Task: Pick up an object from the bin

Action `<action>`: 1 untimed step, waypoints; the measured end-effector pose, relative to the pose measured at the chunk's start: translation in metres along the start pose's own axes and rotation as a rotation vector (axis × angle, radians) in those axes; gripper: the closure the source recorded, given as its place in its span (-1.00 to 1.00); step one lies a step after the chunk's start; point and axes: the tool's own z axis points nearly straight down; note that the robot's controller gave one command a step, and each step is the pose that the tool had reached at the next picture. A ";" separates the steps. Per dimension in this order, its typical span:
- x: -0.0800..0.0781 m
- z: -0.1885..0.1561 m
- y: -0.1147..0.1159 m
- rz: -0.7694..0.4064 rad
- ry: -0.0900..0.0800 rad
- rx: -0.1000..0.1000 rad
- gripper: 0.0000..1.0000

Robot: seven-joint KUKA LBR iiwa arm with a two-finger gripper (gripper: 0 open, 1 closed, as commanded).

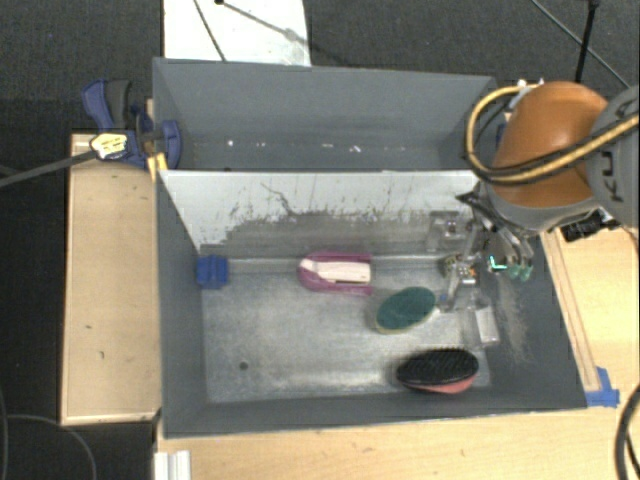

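Note:
My gripper (pixel 466 286) hangs low at the right side of the bin, just to the right of a dark green round pad (pixel 405 309) that lies flat on the floor. In front of it, near the bin's front wall, lies a black oval brush with a red rim (pixel 438 370). A pink and purple oblong thing (pixel 337 271) rests to the left of the pad, by the back wall. I see nothing held by the gripper.
A small blue block (pixel 211 271) sits at the far left against the back wall. The arm with its orange cover and cables comes in over the bin's right rim.

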 end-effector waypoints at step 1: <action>0.032 0.103 0.028 -0.049 0.000 -0.001 -1.00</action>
